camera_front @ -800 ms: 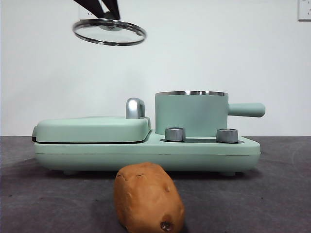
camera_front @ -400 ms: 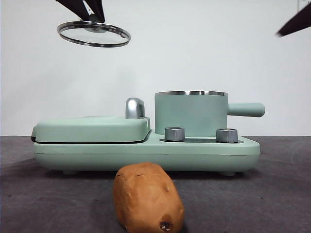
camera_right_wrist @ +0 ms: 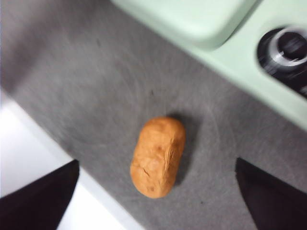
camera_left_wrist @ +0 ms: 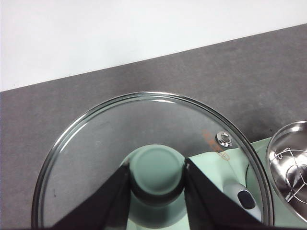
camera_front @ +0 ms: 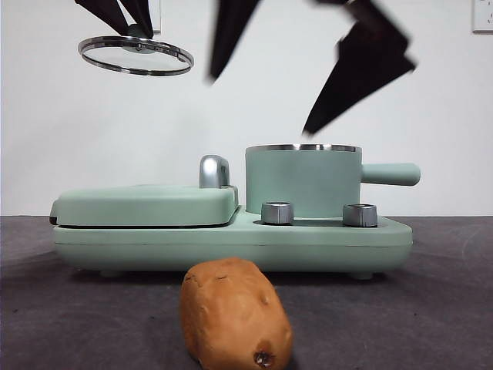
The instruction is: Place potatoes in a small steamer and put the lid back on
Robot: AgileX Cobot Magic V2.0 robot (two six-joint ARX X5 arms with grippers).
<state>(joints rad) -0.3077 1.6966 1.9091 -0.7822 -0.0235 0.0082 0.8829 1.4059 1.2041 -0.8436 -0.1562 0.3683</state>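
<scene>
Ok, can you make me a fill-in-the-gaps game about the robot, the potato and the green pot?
1. The left gripper holds the round glass lid by its mint-green ____.
2. The oval orange-brown potato lies on the grey ____, in front of the cooker.
3. The mint-green cylindrical steamer pot has no ____ on it.
4. The right gripper, above the potato, is ____.

Missing words: knob; table; lid; open

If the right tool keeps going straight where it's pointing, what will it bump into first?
Most likely the potato. The right tool is open, and the right wrist view shows the potato lying on the table straight ahead between its jaws, nothing in between. Blur makes depth uncertain.
</scene>
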